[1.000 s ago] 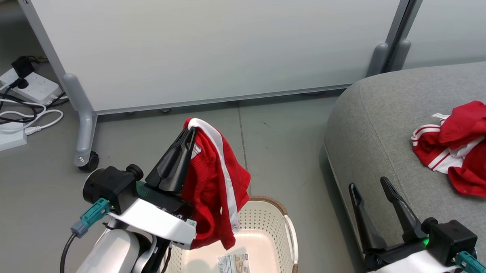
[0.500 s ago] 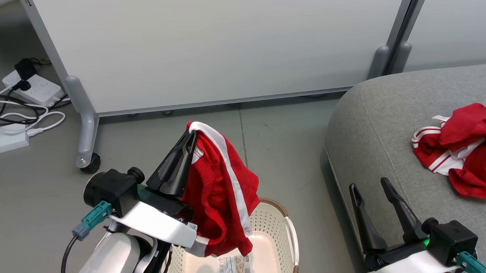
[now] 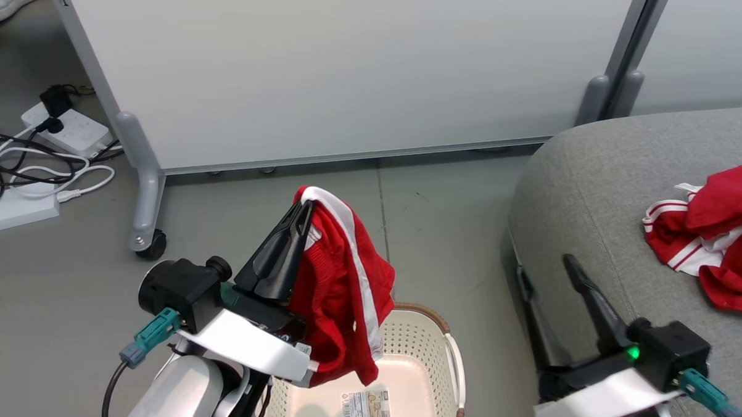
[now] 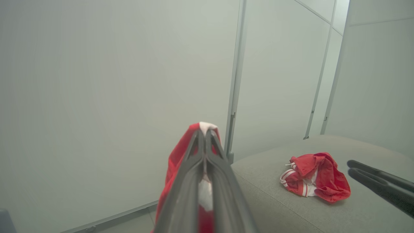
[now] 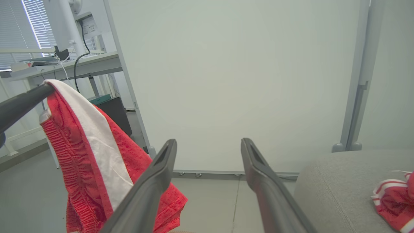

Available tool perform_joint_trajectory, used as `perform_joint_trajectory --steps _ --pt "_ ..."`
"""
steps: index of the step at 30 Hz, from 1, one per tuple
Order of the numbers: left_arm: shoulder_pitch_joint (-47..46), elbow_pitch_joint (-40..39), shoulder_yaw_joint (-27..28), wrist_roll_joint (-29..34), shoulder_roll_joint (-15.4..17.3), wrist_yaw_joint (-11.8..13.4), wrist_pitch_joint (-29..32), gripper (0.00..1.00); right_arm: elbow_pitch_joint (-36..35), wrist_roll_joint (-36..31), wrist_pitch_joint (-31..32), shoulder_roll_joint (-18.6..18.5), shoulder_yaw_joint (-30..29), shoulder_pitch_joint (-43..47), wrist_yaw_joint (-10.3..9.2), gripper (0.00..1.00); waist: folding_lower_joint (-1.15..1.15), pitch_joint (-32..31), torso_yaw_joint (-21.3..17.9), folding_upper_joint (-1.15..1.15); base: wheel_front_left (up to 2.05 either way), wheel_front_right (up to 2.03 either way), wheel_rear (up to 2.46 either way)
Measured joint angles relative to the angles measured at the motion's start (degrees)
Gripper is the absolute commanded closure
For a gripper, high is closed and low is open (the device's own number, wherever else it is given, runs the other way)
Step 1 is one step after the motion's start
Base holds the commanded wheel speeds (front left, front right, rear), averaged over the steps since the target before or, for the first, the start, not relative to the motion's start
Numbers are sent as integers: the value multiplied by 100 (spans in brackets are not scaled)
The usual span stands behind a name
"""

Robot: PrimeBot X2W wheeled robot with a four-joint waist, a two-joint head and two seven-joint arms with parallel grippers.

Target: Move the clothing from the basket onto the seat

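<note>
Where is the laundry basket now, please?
Head view, bottom centre: the basket sits on the floor beneath the red shorts, left of the grey seat.

Bare grey floor (image 3: 444, 236) between cream perforated plastic basket (image 3: 417, 340) and large grey upholstered seat (image 3: 581, 197): passable. Red white-striped garment (image 3: 337, 281), clamped in left pincer (image 3: 306, 206), overhangs basket mouth. Seat's near surface open; 1 crumpled red-and-white garment (image 3: 721, 245) occupies its right. White partition panel (image 3: 351, 72) blocks rear.

The head view looks steeply down from above, left of the seat (image 3: 581, 197). The left wrist view sits low, left of the seat, facing along the left hand (image 4: 204, 134) across its top. The right wrist view, nearer the seat, faces the partition (image 5: 226, 81) behind it. All three share the seat's rounded corner.
</note>
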Motion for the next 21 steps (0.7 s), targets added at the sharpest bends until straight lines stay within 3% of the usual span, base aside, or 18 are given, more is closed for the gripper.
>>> perform_joint_trajectory --steps 13,21 --pt "-241 -25 -371 54 -190 -134 -18 100 1007 594 -328 10 2050 -1323 0 0 0 95 418 0 0 0 0" --pt "-342 -40 -587 57 -282 -213 2 100 2065 833 -649 8 2661 -2020 0 0 0 149 687 0 0 0 0"
